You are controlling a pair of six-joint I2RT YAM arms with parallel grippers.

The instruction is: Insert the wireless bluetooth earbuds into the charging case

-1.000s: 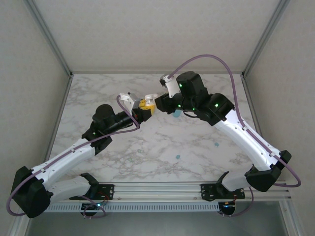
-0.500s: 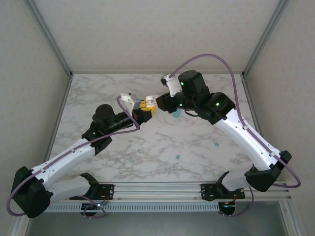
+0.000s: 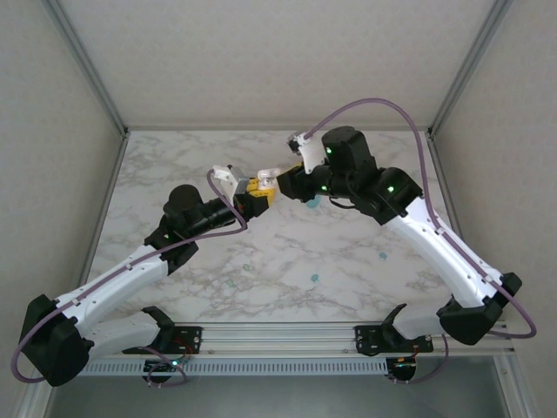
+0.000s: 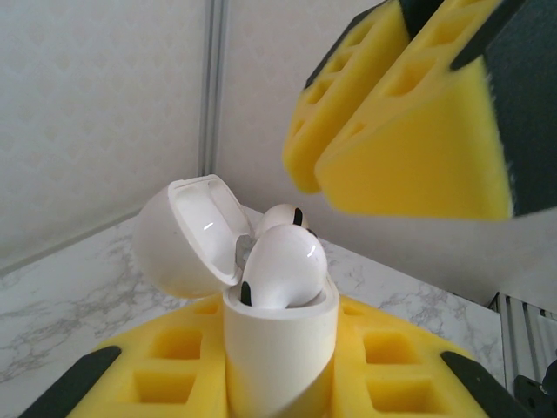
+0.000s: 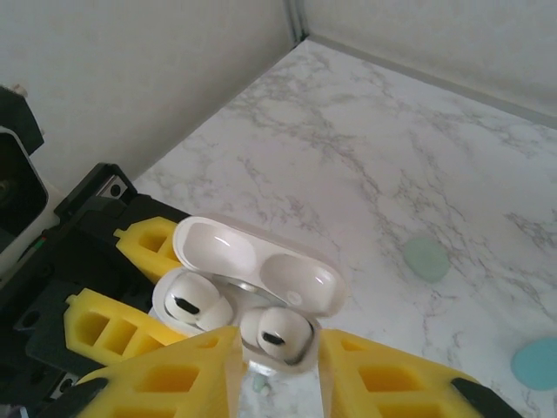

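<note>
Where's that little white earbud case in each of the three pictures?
Top external: charging case sits upper centre, where the two arms meet.
Left wrist: bottom centre, lid open.
Right wrist: lower left, lid open.
Shared landmark: the left gripper's yellow fingers clamping it.

Crowding the case from below with left pads, walling one side with the raised lid, hanging right fingers near overhead, leaving open air just above both seated buds.

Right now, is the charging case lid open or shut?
Open. The lid is hinged back off the charging case, and two white earbuds sit inside.
</note>
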